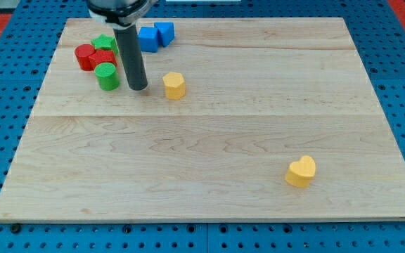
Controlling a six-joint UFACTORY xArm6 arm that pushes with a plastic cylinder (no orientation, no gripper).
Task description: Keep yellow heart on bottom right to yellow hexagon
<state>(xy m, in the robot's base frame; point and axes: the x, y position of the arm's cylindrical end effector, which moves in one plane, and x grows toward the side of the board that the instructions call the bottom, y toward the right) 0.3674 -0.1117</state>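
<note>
In the camera view, you see my tip (138, 88), a bare rod with no jaws, sitting between the green cylinder (107, 76) and yellow hexagon (174, 85). Your yellow heart (301, 171) lies well apart, toward the view's bottom right.

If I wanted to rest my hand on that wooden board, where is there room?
Room: the wide stretch between the yellow hexagon and yellow heart, and the view's top right. Crowded: the top left, where red, green and blue blocks cluster beside my tip.
</note>
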